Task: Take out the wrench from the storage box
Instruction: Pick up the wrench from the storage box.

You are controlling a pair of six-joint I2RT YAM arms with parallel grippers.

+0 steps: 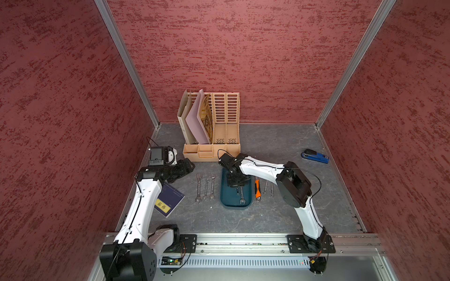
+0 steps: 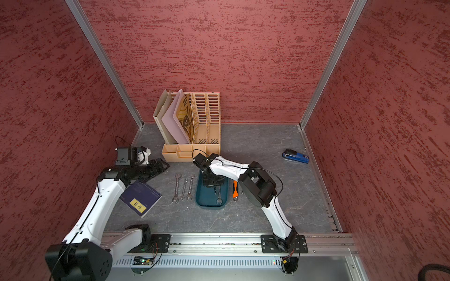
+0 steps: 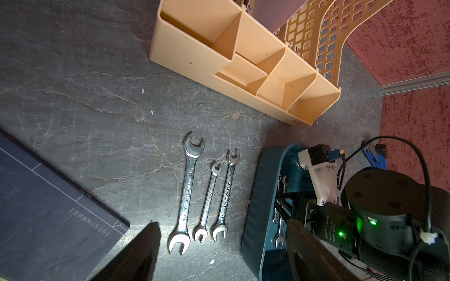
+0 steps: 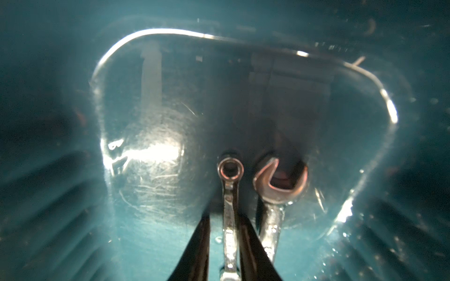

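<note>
Because the wrench is a slim bar of polished steel, it will likely handle as stiff, dense for its size and slick under hard fingertips, with nothing fragile about it. It lies flat on the floor of the storage box, its ring end pointing toward the box's rounded end wall. Just beside it lies a second wrench with an open-ended head, the two shanks nearly parallel.

The right arm reaches down into the box and its jaws straddle the ring-ended shank. One of the fingers sits against it or nearly so, while a sliver of teal floor shows on the other side, so I cannot tell whether they pinch it.

The flat shank below the ring looks the best hold, taken across its narrow width, since the rounded heads would slip. A grip far off the middle may let the long end droop, and the neighbour could be dragged along.

The left arm holds its jaws spread wide and empty above the table, near three wrenches.
</note>
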